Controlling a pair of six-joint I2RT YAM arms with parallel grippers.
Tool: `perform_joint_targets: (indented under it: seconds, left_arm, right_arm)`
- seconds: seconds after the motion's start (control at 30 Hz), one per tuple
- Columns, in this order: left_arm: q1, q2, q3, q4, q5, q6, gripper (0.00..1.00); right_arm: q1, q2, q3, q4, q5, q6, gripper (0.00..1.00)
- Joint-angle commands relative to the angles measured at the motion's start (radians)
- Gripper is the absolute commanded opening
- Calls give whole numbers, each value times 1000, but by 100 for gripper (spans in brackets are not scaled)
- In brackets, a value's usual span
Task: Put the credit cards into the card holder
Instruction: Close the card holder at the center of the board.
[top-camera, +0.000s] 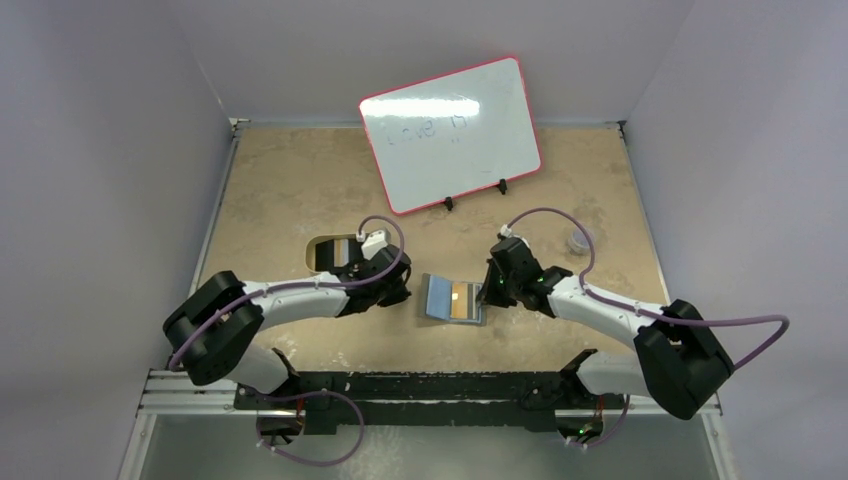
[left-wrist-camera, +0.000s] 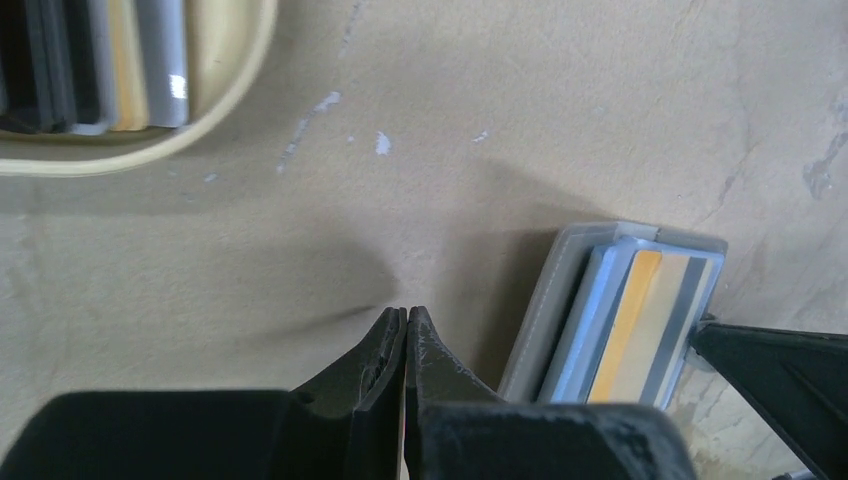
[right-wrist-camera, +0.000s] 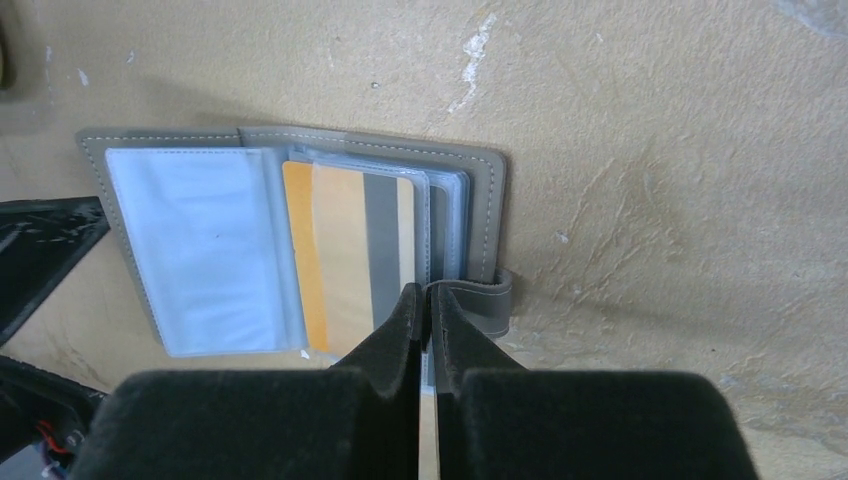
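Note:
The card holder (top-camera: 438, 298) lies open on the table between both arms, grey outside with blue-grey clear sleeves (right-wrist-camera: 200, 250). An orange, tan and grey striped credit card (right-wrist-camera: 350, 250) sits in its right-hand sleeve, also visible in the left wrist view (left-wrist-camera: 640, 320). More credit cards (left-wrist-camera: 110, 60) stand in a gold tin (left-wrist-camera: 230, 95) at the upper left. My left gripper (left-wrist-camera: 407, 312) is shut and empty over bare table, just left of the card holder (left-wrist-camera: 545, 310). My right gripper (right-wrist-camera: 428, 290) is shut at the holder's right edge, pinching its small closing tab (right-wrist-camera: 495, 300).
The gold tin (top-camera: 322, 245) sits left of the holder, behind my left wrist. A red-rimmed whiteboard (top-camera: 450, 135) leans on stands at the back. A small clear round object (top-camera: 578, 240) lies at the right. Grey walls enclose the table.

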Motion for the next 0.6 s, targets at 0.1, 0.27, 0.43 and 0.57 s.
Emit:
perform_joint_targets:
  seconds: [0.1, 0.27, 0.43, 0.57]
  left_arm:
    - [-5, 79, 10, 263, 194, 6, 0]
    - [-75, 83, 31, 383, 234, -6, 0]
    - [-106, 130, 60, 414, 233, -6, 0]
    - [-121, 165, 80, 420, 232, 1, 0]
  right_arm:
    - [1, 6, -8, 97, -49, -33, 0]
    - [1, -3, -8, 142, -104, -42, 0]
    - [1, 17, -17, 182, -150, -35, 0]
    - [1, 4, -21, 165, -140, -33, 0]
